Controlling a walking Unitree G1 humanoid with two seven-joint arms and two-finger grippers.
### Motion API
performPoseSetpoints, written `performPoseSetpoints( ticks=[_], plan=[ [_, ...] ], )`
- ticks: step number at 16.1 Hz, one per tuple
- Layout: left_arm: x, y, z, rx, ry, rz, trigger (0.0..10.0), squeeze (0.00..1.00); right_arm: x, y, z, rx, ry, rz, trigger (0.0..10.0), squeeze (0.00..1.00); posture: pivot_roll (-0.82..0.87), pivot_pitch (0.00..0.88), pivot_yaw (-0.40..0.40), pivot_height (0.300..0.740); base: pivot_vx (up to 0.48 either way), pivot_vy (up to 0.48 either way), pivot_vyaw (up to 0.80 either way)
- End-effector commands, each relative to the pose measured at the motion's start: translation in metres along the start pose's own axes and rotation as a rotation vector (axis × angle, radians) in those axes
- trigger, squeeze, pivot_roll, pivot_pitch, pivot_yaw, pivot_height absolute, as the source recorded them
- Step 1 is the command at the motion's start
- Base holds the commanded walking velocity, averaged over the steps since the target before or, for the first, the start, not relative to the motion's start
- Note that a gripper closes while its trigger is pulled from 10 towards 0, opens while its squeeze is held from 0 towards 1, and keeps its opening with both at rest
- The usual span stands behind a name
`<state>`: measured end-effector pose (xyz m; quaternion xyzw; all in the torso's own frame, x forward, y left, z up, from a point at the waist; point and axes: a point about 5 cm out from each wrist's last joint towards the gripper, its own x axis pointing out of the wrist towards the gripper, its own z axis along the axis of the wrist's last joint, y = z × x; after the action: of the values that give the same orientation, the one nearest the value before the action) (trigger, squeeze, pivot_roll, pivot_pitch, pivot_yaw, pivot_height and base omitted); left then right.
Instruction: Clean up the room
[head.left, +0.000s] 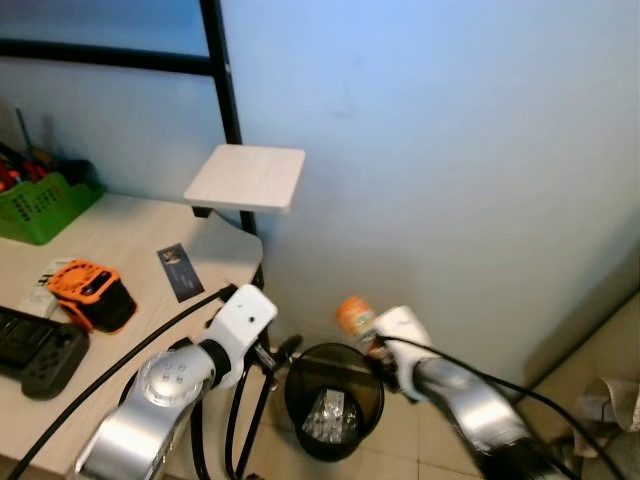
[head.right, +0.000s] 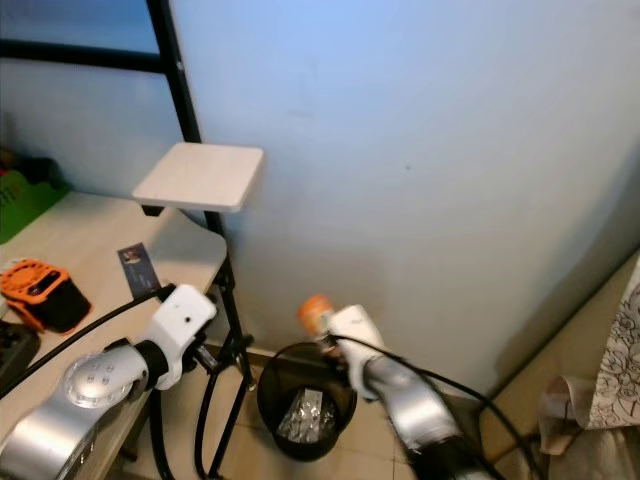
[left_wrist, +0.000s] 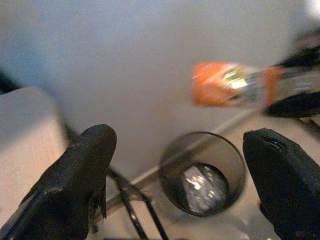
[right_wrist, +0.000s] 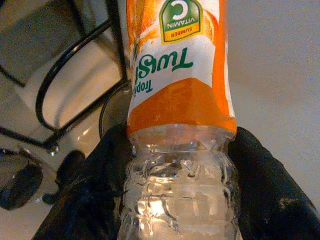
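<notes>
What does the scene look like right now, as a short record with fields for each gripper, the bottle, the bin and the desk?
right gripper: shut on the clear plastic bottle with an orange label, held above the bin's far rim
left gripper: open, holding nothing, near the desk edge, facing the bin
bin: round black mesh waste bin on the tiled floor by the wall, crumpled shiny wrapper inside
desk: light wooden desk with an orange and black device, a dark card and a green basket

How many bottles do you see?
1. The orange-labelled bottle is gripped in the right tool, held over the black trash bin on the floor beside the desk. Crumpled trash inside the bin could hide more.
</notes>
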<state>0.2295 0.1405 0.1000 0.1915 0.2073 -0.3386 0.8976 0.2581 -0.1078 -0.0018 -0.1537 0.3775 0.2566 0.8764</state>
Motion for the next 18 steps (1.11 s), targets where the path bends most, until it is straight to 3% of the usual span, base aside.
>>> performPoseSetpoints(
  ticks=[1,6,11,12,13,14,18],
  plan=[
    [0.001,0.001,-0.004,0.036,0.043,-0.072,10.0,1.00,0.009,-0.003,0.005,-0.044,0.014,-0.028,10.0,0.00,0.03,0.000,0.015,0.740,0.000,0.000,0.00],
    [0.003,0.004,-0.001,0.080,0.108,-0.264,10.0,1.00,0.028,-0.003,0.021,-0.058,0.048,-0.096,10.0,0.00,0.05,0.000,0.019,0.740,0.000,0.000,0.00],
    [0.002,0.013,0.001,0.106,0.130,-0.273,10.0,1.00,0.031,-0.005,0.027,-0.071,0.054,-0.153,10.0,0.00,0.06,0.000,0.020,0.740,0.000,0.000,0.00],
    [0.001,0.013,0.002,0.113,0.129,-0.271,10.0,1.00,0.031,-0.004,0.027,-0.063,0.054,-0.155,10.0,0.09,0.06,0.000,0.022,0.740,0.000,0.000,0.00],
    [0.000,0.014,0.003,0.113,0.127,-0.273,10.0,1.00,0.032,-0.004,0.028,-0.048,0.053,-0.151,10.0,0.95,0.06,0.000,0.021,0.740,0.000,0.000,0.00],
    [0.000,0.014,0.004,0.114,0.126,-0.274,10.0,1.00,0.032,-0.004,0.028,-0.045,0.052,-0.153,10.0,1.00,0.06,0.000,0.021,0.740,0.000,0.000,0.00],
    [0.000,0.018,0.005,0.120,0.124,-0.265,10.0,1.00,0.033,-0.001,0.028,-0.034,0.051,-0.148,10.0,1.00,0.06,0.000,0.020,0.740,0.000,0.000,0.00]
  ],
)
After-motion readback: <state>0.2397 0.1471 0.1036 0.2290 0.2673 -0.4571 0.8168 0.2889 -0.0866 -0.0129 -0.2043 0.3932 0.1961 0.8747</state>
